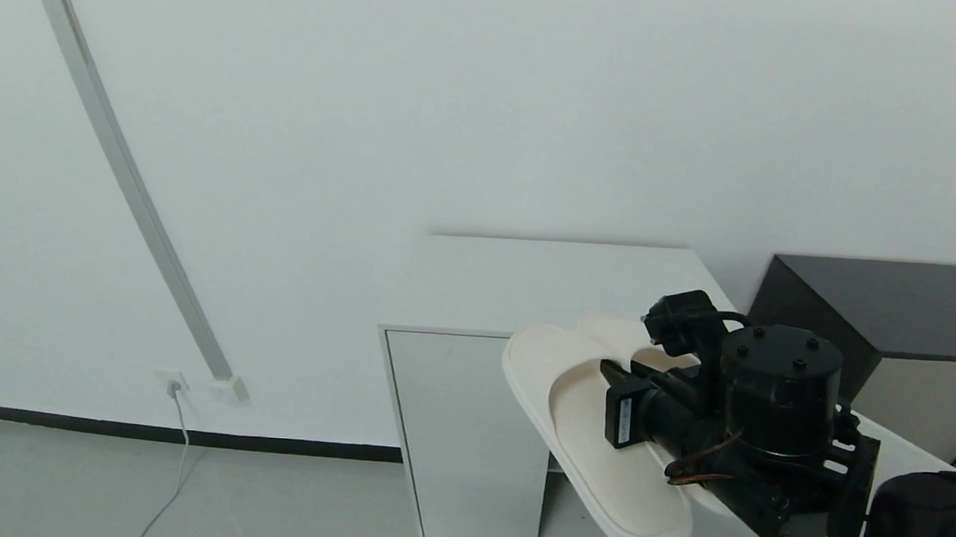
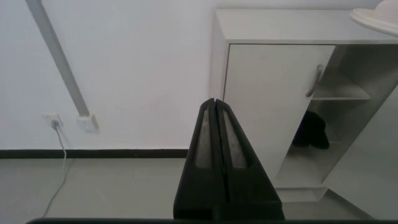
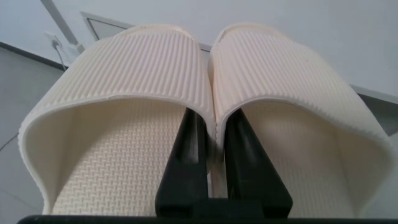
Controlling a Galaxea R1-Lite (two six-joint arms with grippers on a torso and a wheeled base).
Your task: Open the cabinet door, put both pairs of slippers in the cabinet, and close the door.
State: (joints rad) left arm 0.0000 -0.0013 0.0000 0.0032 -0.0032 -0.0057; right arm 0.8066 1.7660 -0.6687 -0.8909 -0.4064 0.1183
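Both cream slippers [image 1: 592, 438] gripped by the right gripper [image 3: 211, 121]: narrow, one finger under each strap, clamped on the two inner walls where these touch. Probably done that way to carry the pair in a single grasp. Held side by side and tilted, in the air over the front top edge of the cabinet [image 1: 542, 288], toward its right front corner. Not resting on the top or on any shelf, as far as can be judged. Height likely chosen to clear the front before going down into the open half.

Left gripper [image 2: 215, 102] pressed fully closed on nothing, well apart from the cabinet and facing its front, presumably to keep out of the way.

Half of the front covered by a shut door [image 2: 273, 106], with a handle [image 2: 318, 79] at its inner edge. Other half open. On the lower shelf [image 2: 305, 163], at the front edge, a dark lump [image 2: 313, 130], possibly the other pair but too dim to tell.

Counted: two cream slippers, making one pair; one dark lump, number within unknown; one white cabinet; one shut door; one handle; two grippers.
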